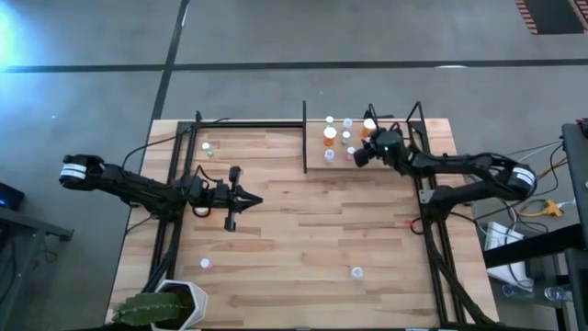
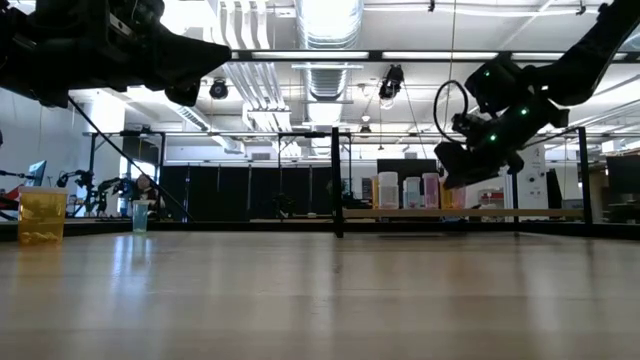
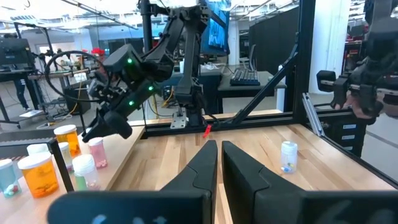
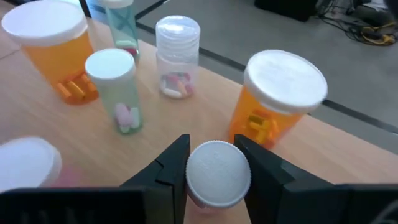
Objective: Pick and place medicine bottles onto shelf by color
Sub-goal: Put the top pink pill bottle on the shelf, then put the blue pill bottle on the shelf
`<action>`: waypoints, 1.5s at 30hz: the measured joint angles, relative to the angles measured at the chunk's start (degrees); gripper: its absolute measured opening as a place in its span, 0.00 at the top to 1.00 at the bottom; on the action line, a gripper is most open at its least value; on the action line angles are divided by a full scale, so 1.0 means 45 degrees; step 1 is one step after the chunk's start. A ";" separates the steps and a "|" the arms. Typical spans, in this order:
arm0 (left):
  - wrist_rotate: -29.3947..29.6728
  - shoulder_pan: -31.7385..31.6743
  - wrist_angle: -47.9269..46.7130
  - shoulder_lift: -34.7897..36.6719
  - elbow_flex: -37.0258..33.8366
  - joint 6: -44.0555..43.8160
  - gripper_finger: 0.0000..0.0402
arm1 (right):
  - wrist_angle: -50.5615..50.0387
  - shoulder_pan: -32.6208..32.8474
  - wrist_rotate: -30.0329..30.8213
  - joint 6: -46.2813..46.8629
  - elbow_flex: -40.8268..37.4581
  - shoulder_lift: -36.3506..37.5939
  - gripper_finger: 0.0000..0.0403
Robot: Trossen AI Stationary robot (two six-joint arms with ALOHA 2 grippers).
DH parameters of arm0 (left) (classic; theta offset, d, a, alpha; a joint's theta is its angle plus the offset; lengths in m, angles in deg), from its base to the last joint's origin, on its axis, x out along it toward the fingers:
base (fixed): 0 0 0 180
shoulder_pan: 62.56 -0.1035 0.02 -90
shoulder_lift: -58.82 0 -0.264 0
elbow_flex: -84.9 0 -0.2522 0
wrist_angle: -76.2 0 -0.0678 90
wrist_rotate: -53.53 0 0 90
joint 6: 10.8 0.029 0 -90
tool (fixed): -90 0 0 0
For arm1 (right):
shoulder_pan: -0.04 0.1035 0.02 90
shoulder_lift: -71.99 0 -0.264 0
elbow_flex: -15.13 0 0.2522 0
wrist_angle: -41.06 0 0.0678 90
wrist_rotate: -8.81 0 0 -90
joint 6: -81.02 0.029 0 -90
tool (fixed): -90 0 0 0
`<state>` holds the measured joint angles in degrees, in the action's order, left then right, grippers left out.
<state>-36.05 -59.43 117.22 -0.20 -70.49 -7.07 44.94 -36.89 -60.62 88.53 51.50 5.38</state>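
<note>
Right claw (image 4: 213, 163) over the shelf (image 1: 386, 161) section at the far right of the surface (image 1: 303, 230), among the bottles already standing there. Its fingers sit part-open either side of a small bottle with a white cap (image 4: 217, 171); in the right wrist view the cap fills the gap between them, so it reads as about to be gripped. Body colour hidden under the cap there; in the left wrist view it looks pinkish.

Neighbours are close: an orange bottle (image 4: 277, 102) just beside the right finger, a pale green one (image 4: 118, 90) and a clear one (image 4: 178, 56) ahead, another orange bottle (image 4: 53, 50) further off.

Left claw (image 1: 248, 200) waits mid-surface, fingers closed, nothing in them. Loose bottles are near the front edge (image 1: 356, 272) and in the left section (image 1: 208, 149).

Judgement: picking step in hand. To do it well:
- lower straight down until the fingers are well round the bottle;
- close on this bottle alone, not against the orange;
- open only a little, as the orange bottle could be tipped by the finger;
- lift straight up before any sideways move.
</note>
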 joint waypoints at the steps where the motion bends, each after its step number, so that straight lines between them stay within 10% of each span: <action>1: 0.0000 0.0002 -0.0002 0.0000 0.0002 -0.0002 0.98 | 0.0021 0.0000 0.0024 -0.0011 0.0094 -0.0143 0.74; 24: -0.0175 0.0002 -0.0772 0.0013 0.0340 -0.0116 0.98 | -0.3351 0.0100 0.0798 -0.0634 0.2302 0.0158 0.37; 34: -0.0452 0.0354 -1.2494 0.0199 0.5463 -0.0367 0.98 | -0.7085 0.1152 0.0929 -0.0682 0.3736 0.2741 0.58; 45: 0.1650 0.0883 -2.4104 -0.1091 1.0313 -0.3802 0.98 | -0.6709 0.6387 0.2760 -0.0338 0.2474 0.4551 0.97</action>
<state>-28.62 -55.46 8.76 -5.11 -24.09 -24.19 14.75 -8.15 -48.20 87.02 62.63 25.86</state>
